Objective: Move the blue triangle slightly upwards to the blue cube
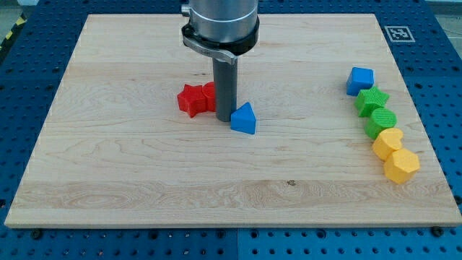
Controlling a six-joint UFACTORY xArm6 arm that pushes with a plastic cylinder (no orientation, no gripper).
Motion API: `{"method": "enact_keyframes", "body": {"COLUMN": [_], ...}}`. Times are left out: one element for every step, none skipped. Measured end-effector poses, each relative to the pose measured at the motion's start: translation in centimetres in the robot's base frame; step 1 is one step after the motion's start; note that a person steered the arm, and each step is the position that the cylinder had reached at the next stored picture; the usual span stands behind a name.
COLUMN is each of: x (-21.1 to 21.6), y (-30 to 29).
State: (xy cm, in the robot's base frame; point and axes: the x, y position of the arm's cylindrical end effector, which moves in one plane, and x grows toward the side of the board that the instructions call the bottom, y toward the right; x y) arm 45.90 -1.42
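The blue triangle (244,118) lies near the middle of the wooden board (130,166). My tip (224,118) stands on the board right against the triangle's left side. The blue cube (360,80) sits far to the view's right, at the top of a column of blocks, higher in the view than the triangle. The rod hangs from the arm's grey body at the view's top centre.
A red star-shaped block (192,99) and a second red block (210,96), partly hidden by the rod, lie just left of my tip. Below the blue cube come two green blocks (372,100) (380,121) and two yellow blocks (388,143) (401,166).
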Motion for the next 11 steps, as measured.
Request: {"method": "enact_keyframes", "body": {"x": [1.5, 1.9, 6.0, 6.6, 2.7, 1.0, -0.2, -3.4, -5.2, -5.6, -6.7], "y": [2.1, 3.8, 3.7, 7.1, 6.4, 6.0, 5.0, 5.2, 5.3, 3.9, 2.6]}}
